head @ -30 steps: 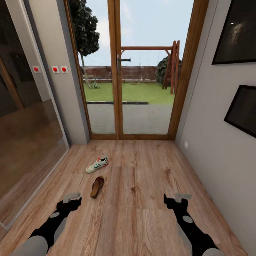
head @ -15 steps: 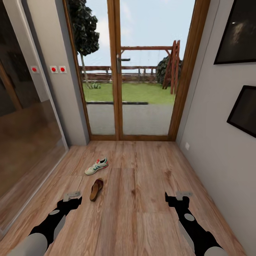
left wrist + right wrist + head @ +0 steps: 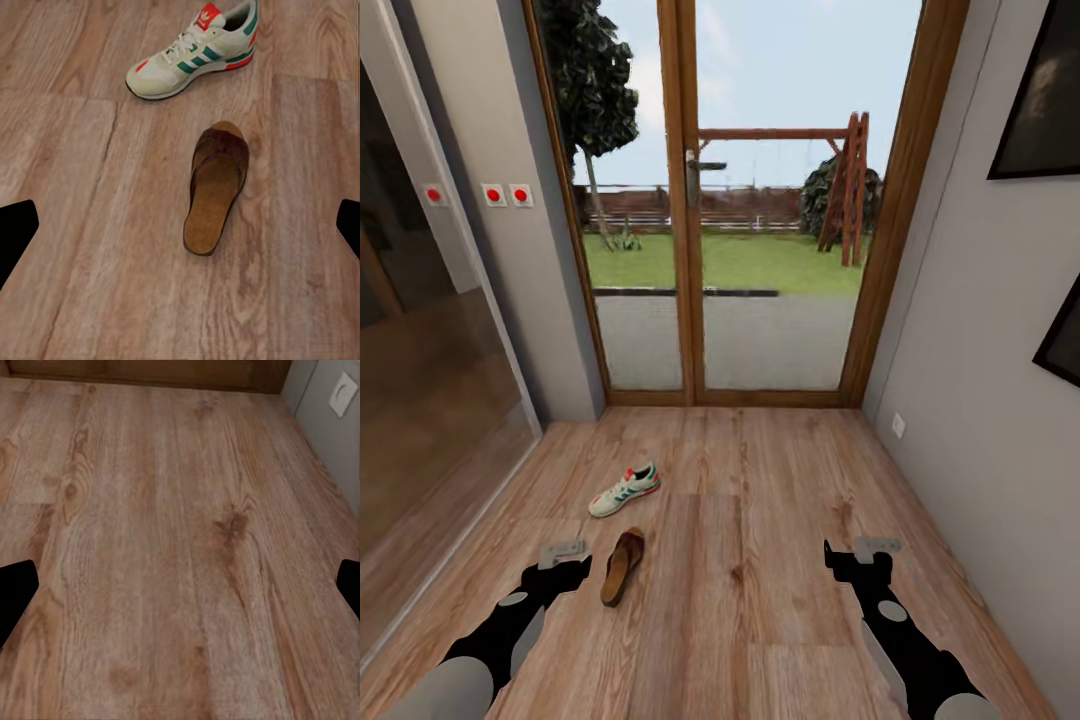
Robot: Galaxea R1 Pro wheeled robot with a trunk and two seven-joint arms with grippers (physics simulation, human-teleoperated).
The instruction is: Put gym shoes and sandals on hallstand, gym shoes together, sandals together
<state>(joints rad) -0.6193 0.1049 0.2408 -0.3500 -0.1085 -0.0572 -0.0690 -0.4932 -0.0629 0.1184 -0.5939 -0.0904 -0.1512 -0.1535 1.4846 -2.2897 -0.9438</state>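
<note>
- One gym shoe (image 3: 624, 489) lies on the corridor floor (image 3: 760, 560) at about 11 o'clock from the robot, toe toward the glass wall on the left, heel toward the wooden double door (image 3: 690, 200).
- One sandal (image 3: 622, 566) lies just nearer than the shoe — a small gap of bare planks between them — with its strap end pointing toward the door.
- The left gripper (image 3: 563, 553) hangs high over the floor, still well short of the sandal; in the left wrist view its fingers stand wide apart and hold nothing, with the sandal (image 3: 216, 187) and gym shoe (image 3: 196, 51) ahead between them.
- The right gripper (image 3: 875, 549) hangs at about 1 o'clock, well apart from both — fingers spread wide and empty over bare planks (image 3: 180, 555).
</note>
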